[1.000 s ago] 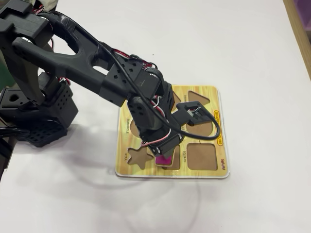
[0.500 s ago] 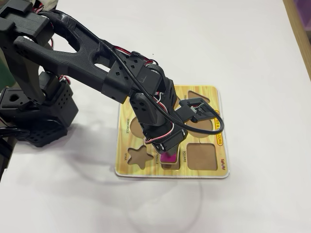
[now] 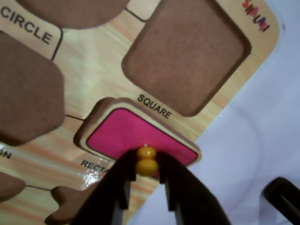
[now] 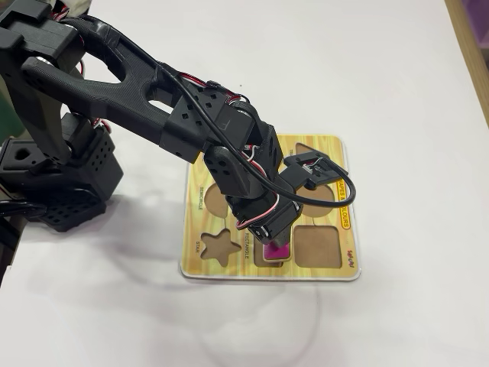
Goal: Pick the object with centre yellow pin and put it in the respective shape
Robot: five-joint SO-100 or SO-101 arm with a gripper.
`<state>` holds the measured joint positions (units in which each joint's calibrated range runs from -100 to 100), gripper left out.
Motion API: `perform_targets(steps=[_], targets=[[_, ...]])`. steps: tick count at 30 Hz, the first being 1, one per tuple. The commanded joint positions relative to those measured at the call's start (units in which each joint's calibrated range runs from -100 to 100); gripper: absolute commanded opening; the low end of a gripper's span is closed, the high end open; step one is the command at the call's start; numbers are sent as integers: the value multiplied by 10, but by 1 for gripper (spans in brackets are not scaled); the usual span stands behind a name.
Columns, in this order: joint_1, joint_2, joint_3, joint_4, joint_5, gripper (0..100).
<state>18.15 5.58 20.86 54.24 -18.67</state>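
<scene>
Pink piece pinched by its yellow pin in the hand, tilted over the puzzle board on the white bench.

Held just below the empty square recess, near the "RECT" label, apparently mid-placement. Next, likely: shift toward the matching cutout, level the piece, line up its edges, then lower and release.

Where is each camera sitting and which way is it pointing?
Wrist view: rides on the arm, looking down past the tool at the pink piece and puzzle board.
Fixed view: stands above the table, looking down at the board; the whole arm shows.
Both show the pink piece and board.
</scene>
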Motion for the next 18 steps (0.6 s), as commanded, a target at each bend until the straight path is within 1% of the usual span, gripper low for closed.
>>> perform_targets(steps=[1,18], targets=[[1,3,-9,-10,1,1],[-3,23,-9,-2,0,1]])
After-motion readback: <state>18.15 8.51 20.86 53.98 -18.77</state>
